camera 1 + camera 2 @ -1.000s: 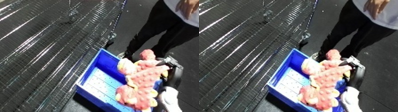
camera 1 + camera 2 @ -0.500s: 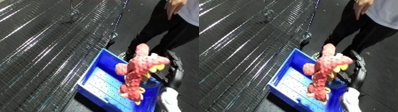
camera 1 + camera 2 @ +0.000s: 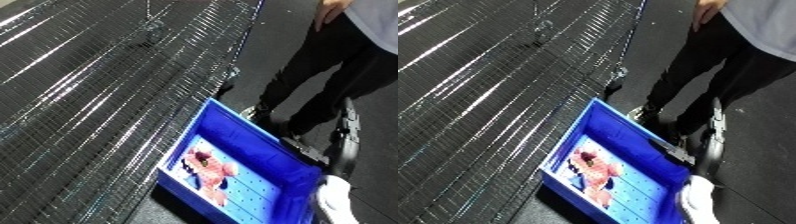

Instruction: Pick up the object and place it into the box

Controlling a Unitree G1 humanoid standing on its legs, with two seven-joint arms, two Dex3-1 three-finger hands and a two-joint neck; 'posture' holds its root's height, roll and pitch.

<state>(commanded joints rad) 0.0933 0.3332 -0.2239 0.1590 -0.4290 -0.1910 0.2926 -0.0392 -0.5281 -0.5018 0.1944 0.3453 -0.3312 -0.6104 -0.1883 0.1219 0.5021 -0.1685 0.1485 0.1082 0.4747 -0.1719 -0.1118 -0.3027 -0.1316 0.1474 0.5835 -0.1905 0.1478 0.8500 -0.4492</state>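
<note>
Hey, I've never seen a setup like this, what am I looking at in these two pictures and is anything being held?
Both pictures come from one stereo camera on a humanoid robot's head, looking down: the left eye and the right eye, so they are nearly identical. On the left is a black wire mesh shelf surface. Beside it, lower down, sits a blue plastic bin on the dark floor. Inside the bin lies a pink and red plush toy. At the lower right edge you see part of the robot's white and silver right forearm. The robot's black right gripper beside the bin is empty, so nothing can be seen being held. The toy already rests in the bin.
</note>
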